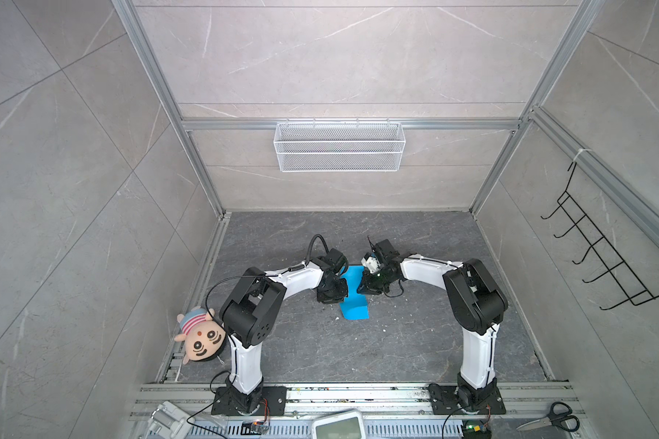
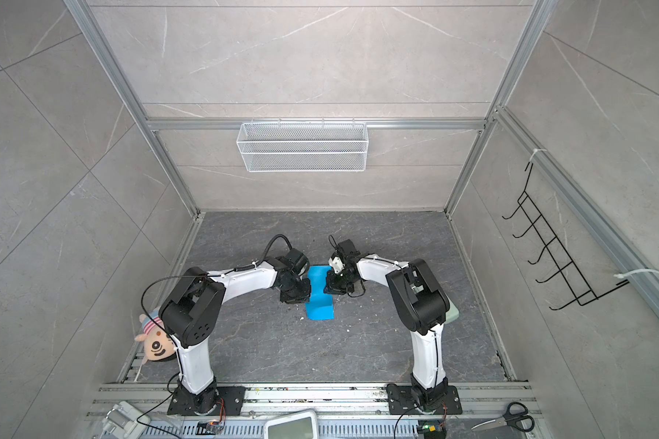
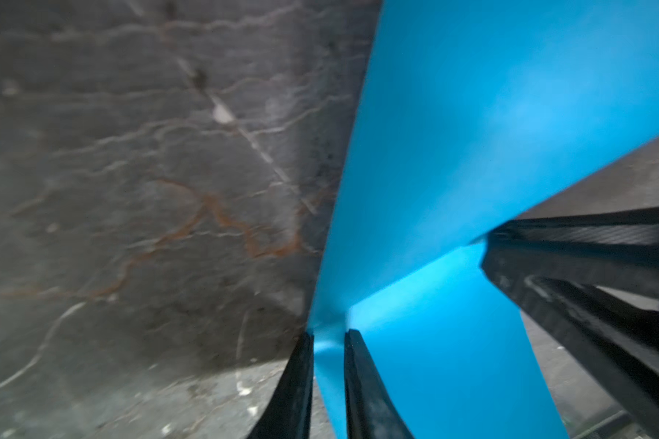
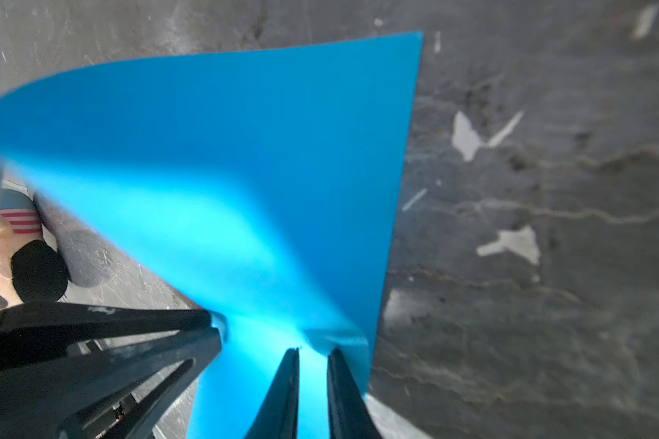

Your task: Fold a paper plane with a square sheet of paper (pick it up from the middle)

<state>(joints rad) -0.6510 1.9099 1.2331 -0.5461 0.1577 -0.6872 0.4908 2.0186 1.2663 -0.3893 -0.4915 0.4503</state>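
The square sheet of paper [image 1: 354, 302] is bright sky-blue and lies mid-table between the two arms in both top views [image 2: 319, 302]. Its middle is raised and bowed, while its near end rests on the dark table. My left gripper [image 3: 330, 336] is shut on one side edge of the sheet [image 3: 472, 133]. My right gripper [image 4: 313, 353] is shut on the opposite edge of the sheet [image 4: 244, 171]. From above, the left gripper [image 1: 333, 292] and the right gripper [image 1: 370, 287] face each other across the sheet. A paper plane is out of view.
A plush doll [image 1: 200, 336] lies by the left arm's base. A white wire basket [image 1: 339, 146] hangs on the back wall and a black hook rack [image 1: 605, 247] on the right wall. Scissors [image 1: 552, 418] and a white device [image 1: 339, 425] sit at the front rail. Small white scraps [image 1: 383, 330] dot the table.
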